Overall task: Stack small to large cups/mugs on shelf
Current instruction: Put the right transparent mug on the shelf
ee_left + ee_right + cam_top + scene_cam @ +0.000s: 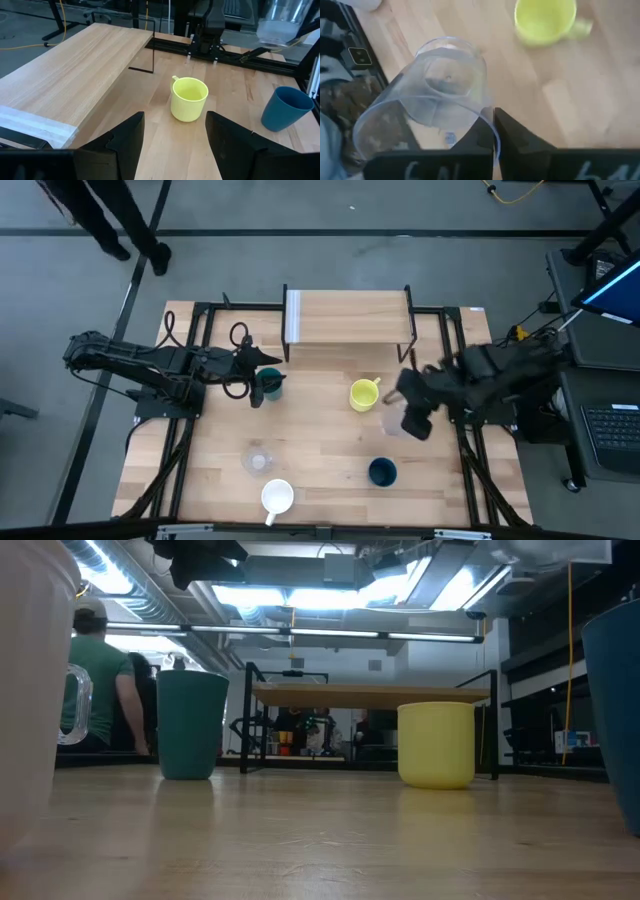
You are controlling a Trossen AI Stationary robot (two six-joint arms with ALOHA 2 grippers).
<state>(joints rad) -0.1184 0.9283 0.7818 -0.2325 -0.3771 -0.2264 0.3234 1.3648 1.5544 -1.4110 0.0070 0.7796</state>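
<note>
My left gripper (175, 125) is open and empty, above the teal-green cup (271, 386), which stands upright on the table (192, 725). My right gripper (410, 418) is shut on a clear cup (435, 95), right of the yellow mug (364, 394). The yellow mug stands on its base in front of the shelf (348, 317). The dark navy cup (382, 472), the second clear cup (258, 460) and the white mug (277, 497) stand nearer the table's near edge. My right gripper pinches the clear cup's wall at the rim (490, 122), one finger inside the mouth and one outside. The cup is lifted clear of the table and slightly tilted, its mouth toward the wrist and its base pointing away.
The shelf stands at the table's far middle on thin black legs (150, 47), its wood top bare. Black frame rails (200, 430) run along both table sides. A person (95, 690) stands beyond the table.
</note>
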